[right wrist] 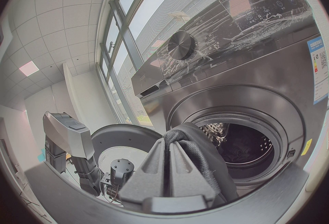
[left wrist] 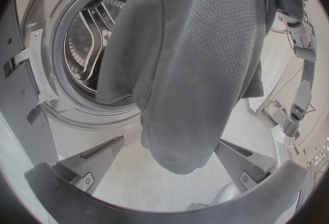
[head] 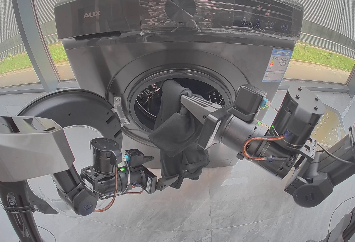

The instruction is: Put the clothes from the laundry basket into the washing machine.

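Observation:
A dark grey garment (head: 177, 132) hangs in front of the washing machine's (head: 177, 50) open drum mouth (head: 148, 102), its top held up by my right gripper. My right gripper (head: 183, 98) is shut on the garment's upper part at the mouth; the pinched cloth (right wrist: 202, 152) bulges above its fingers (right wrist: 154, 173). My left gripper (head: 172, 181) sits low, at the garment's bottom end. It is open, and the cloth (left wrist: 192, 64) hangs down between its spread fingers (left wrist: 102, 152). More dark cloth (right wrist: 240, 147) seems to lie inside the drum.
The round door (head: 70, 109) stands swung open to the left, just above my left arm. A pale perforated object (head: 329, 124) sits on the floor at the right of the machine. Grey floor tiles (head: 222, 209) lie bare in front.

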{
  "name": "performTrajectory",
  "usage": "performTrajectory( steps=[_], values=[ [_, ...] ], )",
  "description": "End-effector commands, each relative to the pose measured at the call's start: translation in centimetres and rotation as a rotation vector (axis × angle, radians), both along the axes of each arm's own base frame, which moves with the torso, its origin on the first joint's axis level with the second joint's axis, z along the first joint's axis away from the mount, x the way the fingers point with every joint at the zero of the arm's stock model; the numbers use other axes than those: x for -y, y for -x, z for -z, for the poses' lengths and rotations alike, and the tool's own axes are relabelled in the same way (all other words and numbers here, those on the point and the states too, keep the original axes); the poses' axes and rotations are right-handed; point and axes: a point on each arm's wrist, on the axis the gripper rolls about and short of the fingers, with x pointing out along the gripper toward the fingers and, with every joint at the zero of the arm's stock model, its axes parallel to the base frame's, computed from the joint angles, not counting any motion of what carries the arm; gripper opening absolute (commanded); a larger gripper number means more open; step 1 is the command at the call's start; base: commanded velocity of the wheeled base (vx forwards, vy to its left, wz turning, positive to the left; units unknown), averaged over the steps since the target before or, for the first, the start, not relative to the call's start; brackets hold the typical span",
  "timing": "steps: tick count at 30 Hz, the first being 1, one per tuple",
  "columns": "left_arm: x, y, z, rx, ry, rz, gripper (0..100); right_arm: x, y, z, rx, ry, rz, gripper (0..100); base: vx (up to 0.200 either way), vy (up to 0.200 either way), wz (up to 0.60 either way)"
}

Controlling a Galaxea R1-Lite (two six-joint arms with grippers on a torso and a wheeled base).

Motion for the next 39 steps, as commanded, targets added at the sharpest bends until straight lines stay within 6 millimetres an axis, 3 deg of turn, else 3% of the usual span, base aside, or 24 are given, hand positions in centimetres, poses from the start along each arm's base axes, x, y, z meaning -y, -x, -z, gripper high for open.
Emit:
performTrajectory(
  steps=[1,7,8,19,32,33,39],
  values=[
    [0.3,-0.2,0.6,-0.018,0.009,0.003,100,0.0,0.1,-0.1,0.003,-0.003,-0.002,0,0.000,0.000,0.00],
    [0.6,-0.6,0.5,-0.005,0.030,-0.008,100,0.0,0.1,0.0,0.000,-0.002,-0.002,0,0.000,0.000,0.00],
    [0.6,-0.7,0.5,-0.001,0.030,-0.009,0,0.0,0.1,0.0,-0.001,-0.001,-0.002,0,0.000,0.000,0.00],
    [0.7,-0.3,-0.2,0.050,0.061,-0.001,0,0.1,0.0,0.2,-0.005,0.003,0.001,0,0.000,0.000,0.00],
    [0.0,3.3,-2.9,0.147,0.122,0.034,0,1.2,-1.3,1.7,-0.039,0.040,0.053,0,0.000,0.000,0.00],
    [-0.1,3.3,-3.2,0.165,0.131,0.030,0,1.4,-1.6,1.8,-0.045,0.045,0.064,100,0.000,0.000,0.00],
    [0.0,3.2,-5.4,0.227,0.221,0.016,0,2.3,-2.5,3.0,-0.077,0.076,0.102,100,0.000,0.000,0.00]
  ],
)
